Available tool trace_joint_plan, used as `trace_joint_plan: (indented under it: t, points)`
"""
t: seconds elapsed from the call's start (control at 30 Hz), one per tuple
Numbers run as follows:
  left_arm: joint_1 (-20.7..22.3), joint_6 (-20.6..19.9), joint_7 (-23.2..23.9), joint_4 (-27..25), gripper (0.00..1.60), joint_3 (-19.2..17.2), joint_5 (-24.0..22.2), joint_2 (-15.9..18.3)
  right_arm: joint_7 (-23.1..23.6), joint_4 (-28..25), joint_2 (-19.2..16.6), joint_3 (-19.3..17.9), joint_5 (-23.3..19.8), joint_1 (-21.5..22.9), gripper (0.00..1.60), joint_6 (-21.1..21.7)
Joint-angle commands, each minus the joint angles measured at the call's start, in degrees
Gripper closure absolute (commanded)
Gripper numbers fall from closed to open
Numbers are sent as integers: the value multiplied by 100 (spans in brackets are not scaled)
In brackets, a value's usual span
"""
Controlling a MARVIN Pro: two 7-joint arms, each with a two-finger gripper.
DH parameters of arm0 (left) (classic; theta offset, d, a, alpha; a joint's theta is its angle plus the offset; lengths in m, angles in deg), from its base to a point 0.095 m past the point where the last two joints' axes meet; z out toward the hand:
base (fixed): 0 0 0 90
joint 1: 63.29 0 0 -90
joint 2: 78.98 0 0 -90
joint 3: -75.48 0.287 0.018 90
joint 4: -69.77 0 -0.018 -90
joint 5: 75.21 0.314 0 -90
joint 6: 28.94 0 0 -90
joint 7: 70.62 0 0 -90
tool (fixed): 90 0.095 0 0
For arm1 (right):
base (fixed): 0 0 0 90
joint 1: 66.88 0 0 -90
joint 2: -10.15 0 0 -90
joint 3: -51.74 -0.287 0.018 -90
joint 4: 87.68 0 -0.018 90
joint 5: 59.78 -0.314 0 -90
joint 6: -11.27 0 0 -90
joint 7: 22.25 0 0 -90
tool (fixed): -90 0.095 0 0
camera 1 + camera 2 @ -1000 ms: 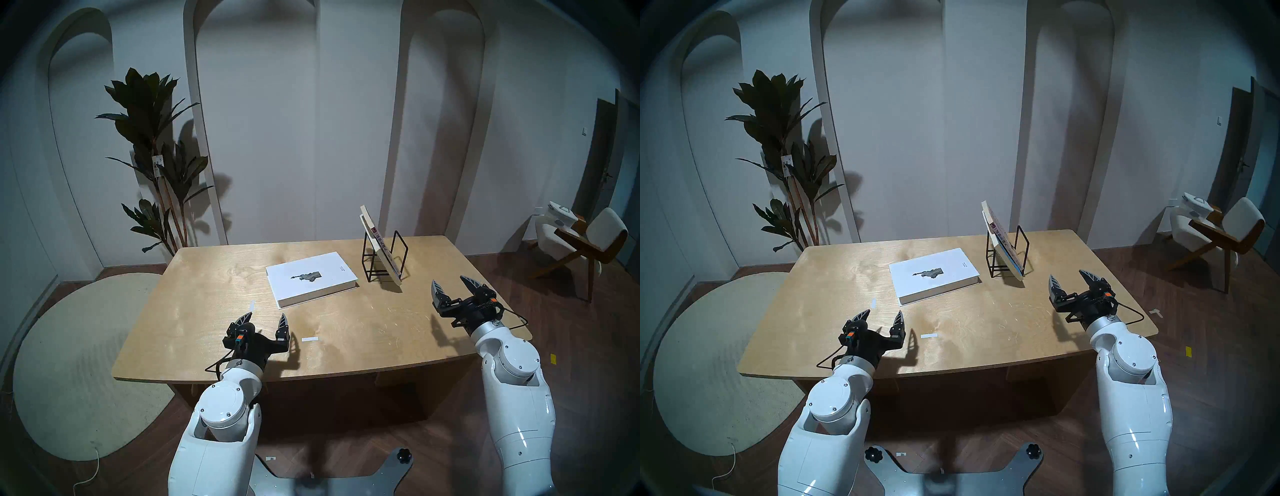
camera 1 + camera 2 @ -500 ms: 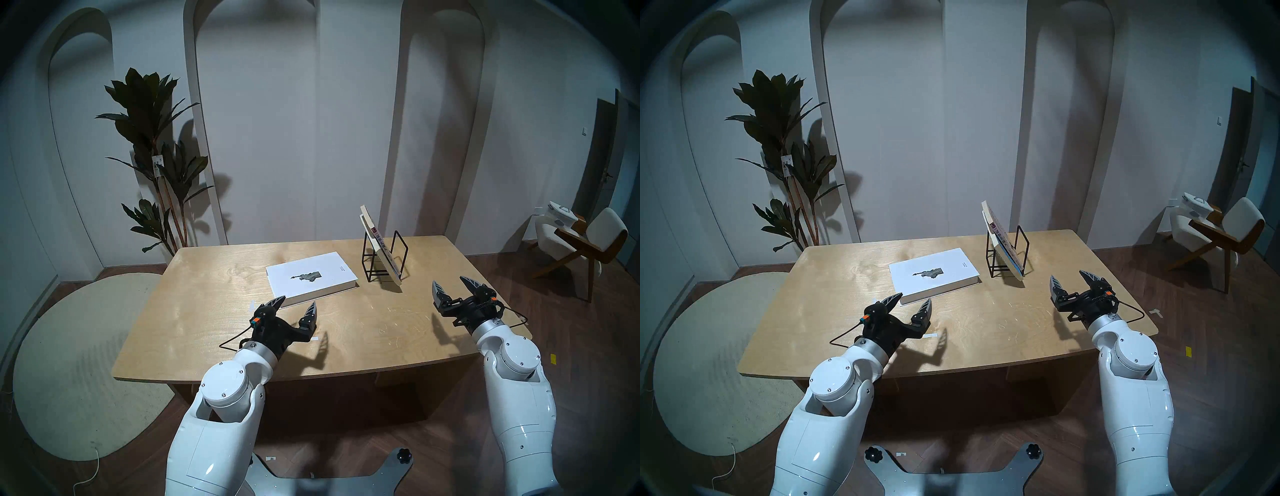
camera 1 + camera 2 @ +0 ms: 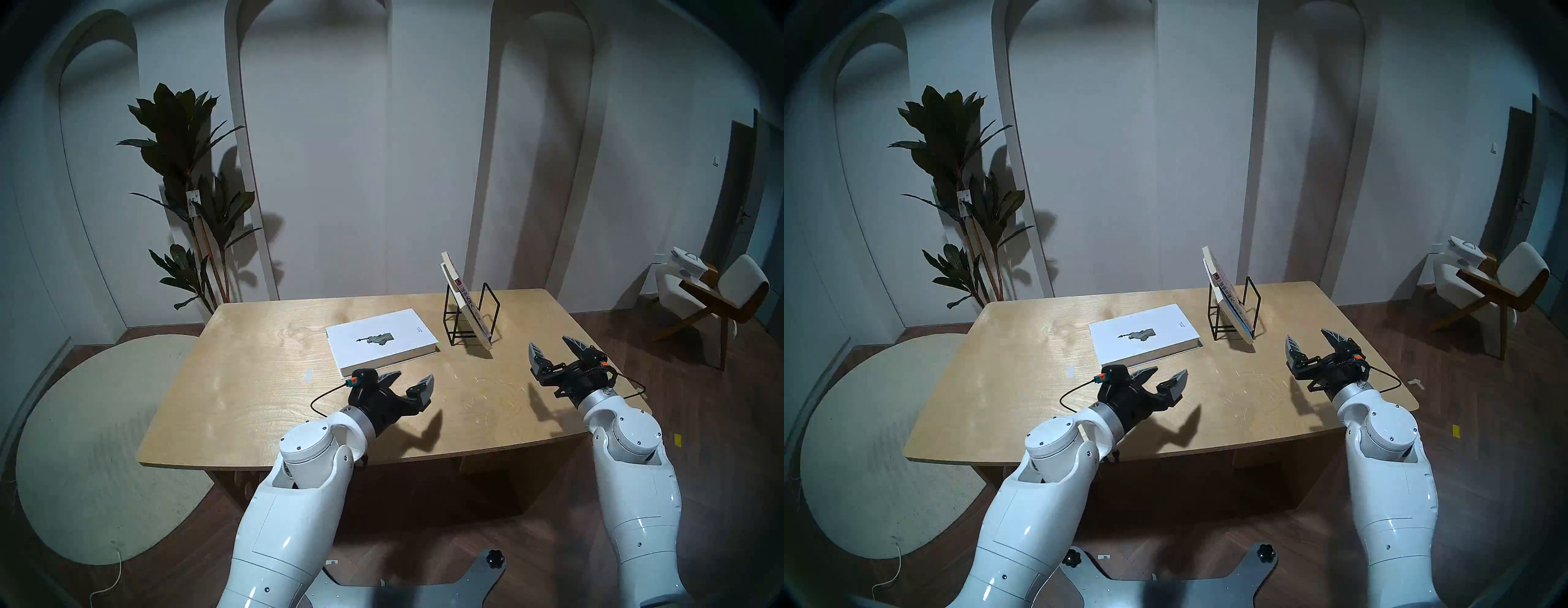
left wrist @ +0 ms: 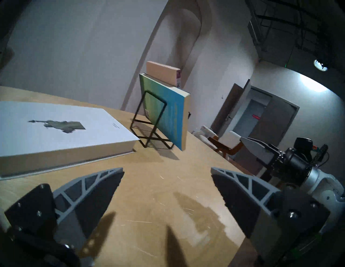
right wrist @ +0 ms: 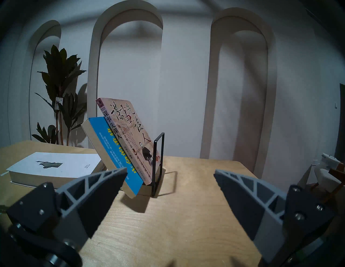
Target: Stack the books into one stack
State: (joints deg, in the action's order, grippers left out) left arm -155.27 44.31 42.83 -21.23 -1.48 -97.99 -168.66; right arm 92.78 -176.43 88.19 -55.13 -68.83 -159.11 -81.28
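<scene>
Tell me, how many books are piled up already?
None yet. The white book lies flat alone on the table. The blue-green book and the beige-pink book lean in the black wire rack. The left hand and right hand are open and hold nothing. Both leaning books need moving onto the white one.

In the head views the two paperbacks leaning in the wire rack (image 3: 471, 316) show edge-on, their covers turned away. The small line of print on the white book (image 3: 382, 342) is too small to read. From the left wrist, the beige-pink book (image 4: 163, 73) is mostly hidden behind the blue-green book (image 4: 166, 111), and the white book runs off the left edge. From the right wrist, the left finger (image 5: 97, 195) of the right claw (image 5: 170, 172) covers the white book's near right corner and part of the counter (image 5: 186, 214).
</scene>
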Motion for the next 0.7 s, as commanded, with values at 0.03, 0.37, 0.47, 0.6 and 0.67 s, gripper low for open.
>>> trace_joint_plan:
  t: [0.03, 0.37, 0.47, 0.6, 0.67]
  points:
    - [668, 99, -9, 170, 0, 287, -773, -174, -29, -99, -9, -3, 6, 77, 0, -29]
    - [1207, 234, 0, 703, 0, 459, -1264, -345, -52, -99, -19, 10, 1, 75, 0, -32]
    - [1331, 441, -70, 836, 0, 542, -1300, -380, -58, -99, -22, 14, -1, 74, 0, -32]
    - [1585, 568, -108, 1107, 0, 626, -1295, -468, -65, -100, -26, 18, -4, 73, 0, -32]
    - [1680, 656, -140, 1236, 0, 668, -1300, -503, -70, -101, -29, 21, -5, 72, 0, -33]
